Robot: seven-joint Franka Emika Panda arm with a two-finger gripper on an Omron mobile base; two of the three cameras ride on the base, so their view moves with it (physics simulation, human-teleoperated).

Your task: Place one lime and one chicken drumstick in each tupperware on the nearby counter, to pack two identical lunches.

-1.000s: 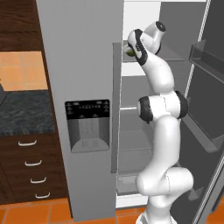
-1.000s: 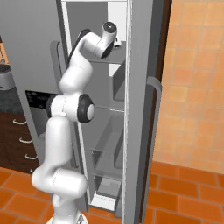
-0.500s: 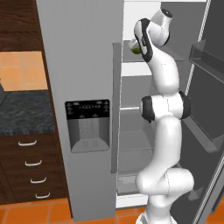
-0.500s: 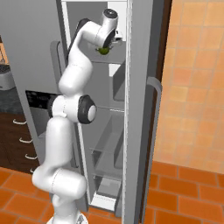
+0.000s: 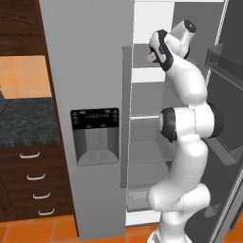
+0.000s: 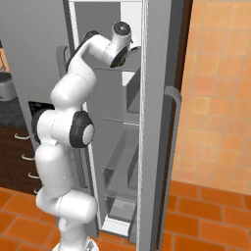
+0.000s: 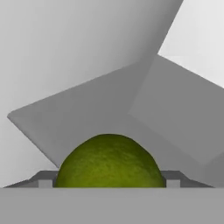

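The arm is seen raised high and bent into the upper compartment of an open grey refrigerator (image 5: 90, 71), whose right-hand door (image 5: 232, 118) stands swung wide with its shelves showing. In the hand view, a lime (image 7: 109, 162) is found directly between the two finger tips, its green dome rising between the small dark pads (image 7: 173, 178) at either side; the gripper (image 7: 109, 181) is judged to be pinching the lime, with the jaws held apart by the fruit's width. Behind the lime, grey interior walls and a shelf surface of the refrigerator are seen, meeting at an angled corner. In the left base view, the gripper (image 5: 153, 53) is located at the level of the top shelf, at the front edge of the compartment. In the right base view, the gripper (image 6: 131, 50) is seen near the same upper shelf, mostly masked by the arm's own wrist. To the far left, the counter (image 5: 26, 126) is observed over dark wood drawers (image 5: 33, 182) with curved silver handles.
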